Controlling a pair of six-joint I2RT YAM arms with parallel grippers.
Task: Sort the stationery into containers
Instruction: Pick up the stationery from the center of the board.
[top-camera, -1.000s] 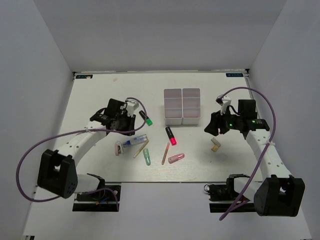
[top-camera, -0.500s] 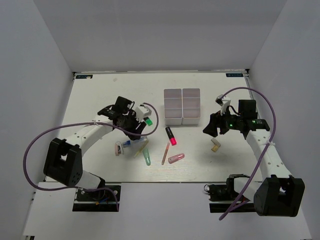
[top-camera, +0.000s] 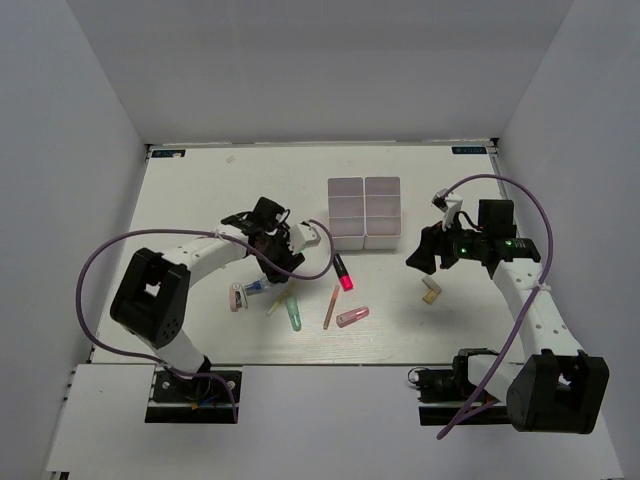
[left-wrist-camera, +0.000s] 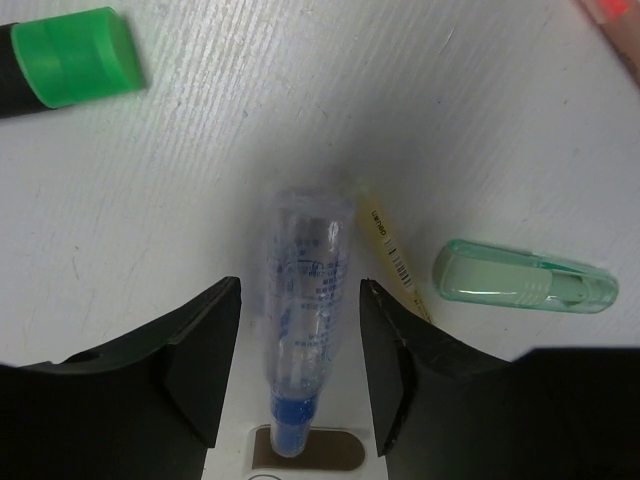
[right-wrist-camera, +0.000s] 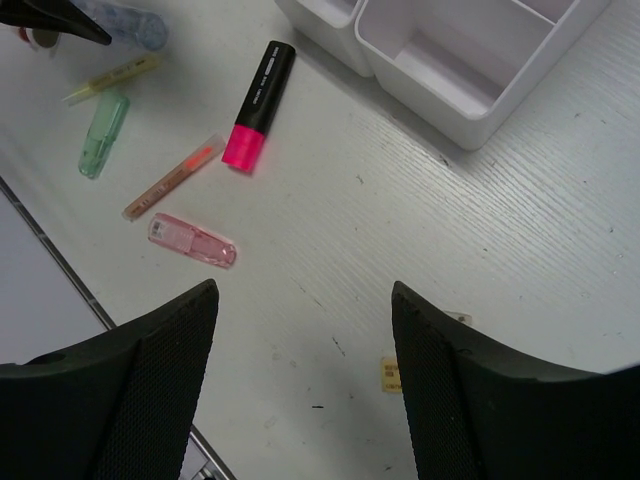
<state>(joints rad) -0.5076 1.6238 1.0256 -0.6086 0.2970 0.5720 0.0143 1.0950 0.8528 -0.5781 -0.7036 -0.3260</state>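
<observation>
Left jaws spread apart; blue-tipped clear tube (left-wrist-camera: 305, 290) is seen lengthwise between them on tabletop (left-wrist-camera: 200, 180), touched by neither. Right jaws spread apart, nothing gripped; white organiser (right-wrist-camera: 480, 60) is seen far-left of them.

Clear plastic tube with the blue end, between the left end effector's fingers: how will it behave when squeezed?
The clear plastic tube looks round and glossy, so it may roll or slip as the open left end effector closes. See-through walls suggest it is light, probably stiff. The thin yellow stick beside it may get nudged.

The green-capped marker (left-wrist-camera: 70, 55) runs off the picture's left edge.
</observation>
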